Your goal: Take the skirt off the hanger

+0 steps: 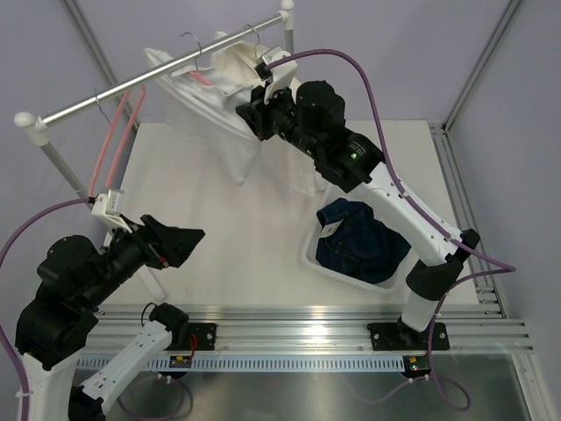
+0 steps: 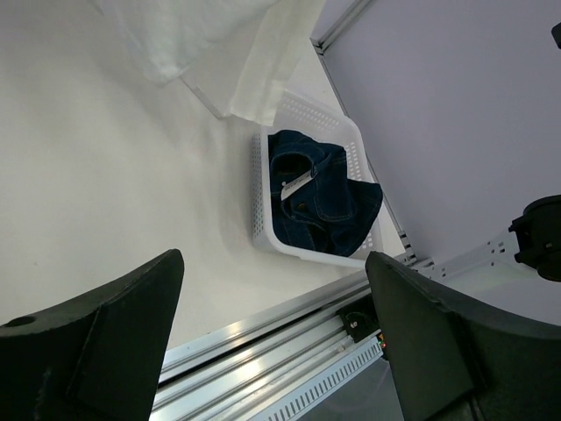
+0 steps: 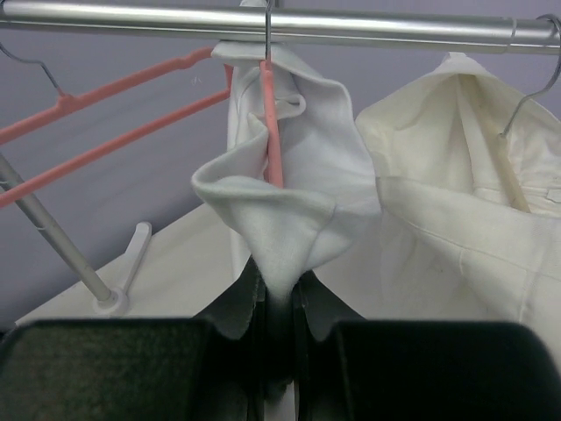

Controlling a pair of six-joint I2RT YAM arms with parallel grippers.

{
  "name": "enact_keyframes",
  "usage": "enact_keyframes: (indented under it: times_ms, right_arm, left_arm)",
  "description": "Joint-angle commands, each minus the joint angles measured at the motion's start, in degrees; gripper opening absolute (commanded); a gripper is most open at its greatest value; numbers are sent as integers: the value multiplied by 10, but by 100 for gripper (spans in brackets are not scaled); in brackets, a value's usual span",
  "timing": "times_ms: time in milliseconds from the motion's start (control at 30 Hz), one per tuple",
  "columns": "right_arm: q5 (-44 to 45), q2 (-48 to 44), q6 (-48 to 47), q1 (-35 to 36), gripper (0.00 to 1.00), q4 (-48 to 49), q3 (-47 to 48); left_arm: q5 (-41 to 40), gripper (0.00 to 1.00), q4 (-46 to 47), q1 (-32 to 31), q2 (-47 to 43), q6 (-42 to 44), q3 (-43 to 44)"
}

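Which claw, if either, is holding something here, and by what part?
The right claw is shut on the white skirt, pinching a bunched fold of fabric hanging below the pink hanger. The left claw is open, holding nothing.

Denim (image 2: 320,197) in white basket (image 2: 260,197), fingers (image 2: 105,333) wide apart

No lettering, brand name or number is legible in any of the three views. The only label in sight, a pale tag (image 2: 296,181) on the dark denim garment (image 2: 337,206) lying in the white basket (image 2: 259,193), is too small to read.
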Motion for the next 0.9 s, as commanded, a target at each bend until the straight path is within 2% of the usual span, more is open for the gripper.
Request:
enact_keyframes:
  times_ms: [0,67,200,367,467,667,867]
  right_arm:
    - [8,-40,17,0,0,52,-6]
    - [4,-63,22,3,0,38,-28]
    - [-15,-132,71,9,0,27,-150]
    - [-55,-225,131,13,0,-30,-246]
    - [-83,-267,160,18,0,-72,-297]
    - [-137,-315,219,19,0,-134,-330]
    - [-186,-328,245,19,0,-125,-361]
  left_arm:
    - [28,88,22,-1,19,18,26]
    - [38,88,33,0,31,22,38]
    - [77,85,78,0,76,22,67]
    - [72,83,105,-1,157,28,129]
    - [74,82,122,-1,181,21,133]
    - [65,69,150,-6,212,16,95]
    - [30,65,158,-27,220,37,82]
